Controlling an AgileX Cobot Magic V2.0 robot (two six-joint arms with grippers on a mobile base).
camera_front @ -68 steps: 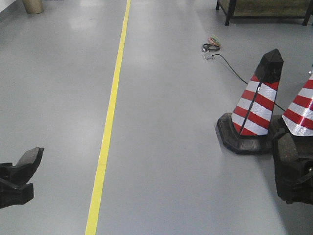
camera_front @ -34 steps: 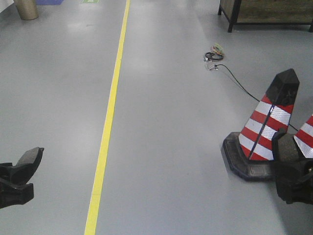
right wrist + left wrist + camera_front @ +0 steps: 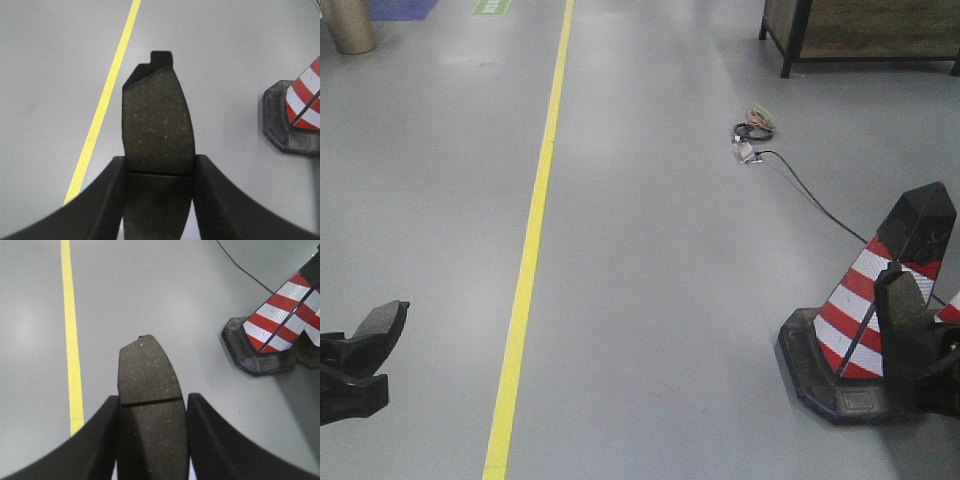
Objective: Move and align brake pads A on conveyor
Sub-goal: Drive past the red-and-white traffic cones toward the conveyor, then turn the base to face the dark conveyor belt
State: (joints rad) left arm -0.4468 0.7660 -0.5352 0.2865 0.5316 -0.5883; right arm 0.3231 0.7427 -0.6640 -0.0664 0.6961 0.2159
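Floor [image 3: 660,300] fills every view, plain grey, with a yellow line [image 3: 525,270] running from near to far on the left; no conveyor shows in any view, and no container either, unless the tan cylinder [image 3: 347,25] at the far left corner is one, which cannot be told.

Left gripper [image 3: 152,405] has its fingers [image 3: 100,440] closed on a pad [image 3: 150,390]; the pad sits between the two fingers, touching both, its grooved face up and its rounded end sticking out beyond the tips toward the far side; the groove lies just at the level of the tips. In the front view this gripper [image 3: 355,375] is at the near left edge, over the floor.

Right gripper [image 3: 159,172] likewise has its fingers [image 3: 220,200] clamped on a second pad [image 3: 157,130]; this pad also lies between the fingers and touches both, with its groove just short of the tips and a small square tab at its far end. In the front view it [image 3: 915,350] stands at the near right edge, in front of a red-and-white cone [image 3: 865,320].

A black cable [image 3: 810,195] runs across the floor from a small tangle [image 3: 752,125] at the far right toward the cone; a dark frame leg [image 3: 790,35] stands beyond it.
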